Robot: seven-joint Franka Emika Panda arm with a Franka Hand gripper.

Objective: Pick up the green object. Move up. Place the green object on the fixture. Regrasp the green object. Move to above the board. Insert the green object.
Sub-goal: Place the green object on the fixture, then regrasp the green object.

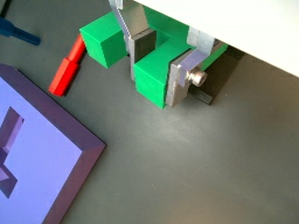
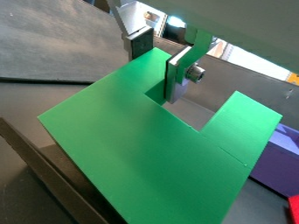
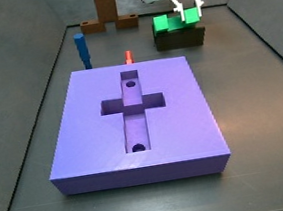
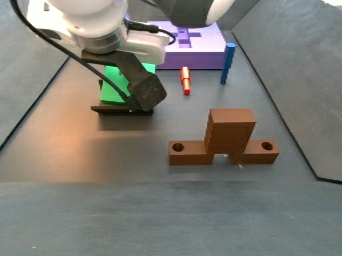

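Claw: my gripper (image 1: 158,66) hangs over the far right part of the floor, down on the green block (image 1: 155,74); it also shows in a side view (image 3: 187,14).
Grip: my two silver fingers (image 1: 177,80) stand on either side of one arm of the block, one plate inside the notch and one on the outer face. They look pressed against it, so I take the claw as closed on the block, open only as wide as that arm.
Close view: in a wrist view the block (image 2: 163,131) fills most of the picture, and my fingers (image 2: 177,74) sit at its square notch.
Hidden: the pads are covered by the plates, so I cannot see the contact itself. In a side view my arm covers most of the block (image 4: 120,85).
Green block: it stands on the dark fixture (image 3: 182,38), near the far right corner of the floor.
Fixture: mostly covered; only its dark front and base show (image 4: 123,108).
Purple board (image 3: 136,119): lies in the middle of the floor, well apart from my claw; its cross-shaped hollow and two round holes face up.
Red peg (image 1: 68,68): lies on the floor between board and block.
Blue peg (image 3: 81,48): stands by the board's far left corner.
Brown cross piece (image 4: 227,140): rests at the far edge.
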